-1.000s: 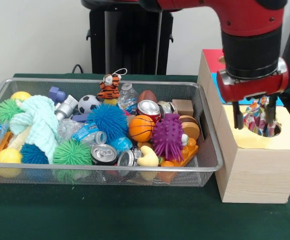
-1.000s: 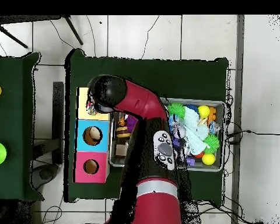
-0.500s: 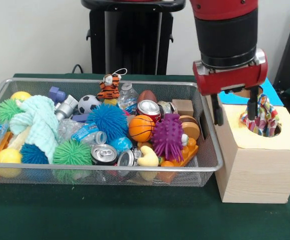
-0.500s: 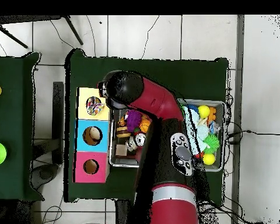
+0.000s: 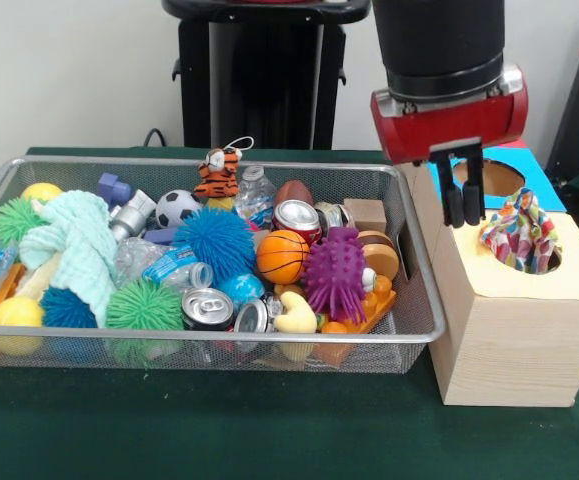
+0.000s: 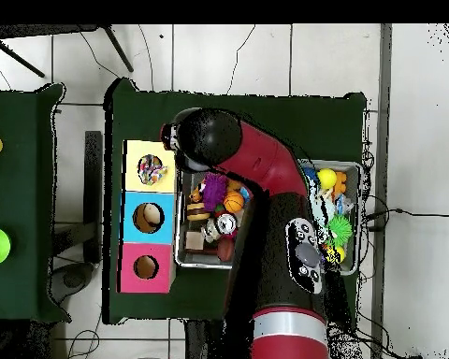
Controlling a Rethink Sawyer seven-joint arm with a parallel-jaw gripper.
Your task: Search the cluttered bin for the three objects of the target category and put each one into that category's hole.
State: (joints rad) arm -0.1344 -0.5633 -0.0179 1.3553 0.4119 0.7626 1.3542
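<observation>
Hanging above the gap between wire bin and wooden box, the tool [image 5: 463, 203], its two dark fingers [image 5: 472, 200] drawn together on nothing, tips just over the box's near-left top edge. Carrying it, the red and black arm [image 6: 266, 168], reaching in the overhead view from the base across the bin.

Just beside the tool, sitting in the round hole of the yellow-topped box section [image 5: 514, 320]: a multicoloured patterned cloth [image 5: 520, 232], bunched, dotted in red, blue, yellow and white, poking up above the rim. Showing in the overhead view as a speckled bundle inside the yellow hole [image 6: 152, 168]. Behind it, a blue section [image 6: 148, 217] and a pink section [image 6: 145, 267], each with one round hole; three holes in all.

Lying on the green worktop [image 5: 269, 430], the wire mesh bin [image 5: 414, 300], crowded. Counting what shows in the front view: one pale mint cloth [image 5: 74, 245] draped at the left; two drink cans lying end-on at the front [image 5: 207, 306] plus one red can [image 5: 297, 217] further back; one orange basketball [image 5: 282, 257]; one soccer ball [image 5: 177, 207]; one brown football [image 5: 293, 190]; one purple spiky ball [image 5: 335, 272]; two blue fuzzy balls [image 5: 215, 240]; two green fuzzy balls [image 5: 145, 306]; one tiger plush [image 5: 217, 175] standing at the rear rim; crushed plastic bottles [image 5: 169, 265], number unclear.
</observation>
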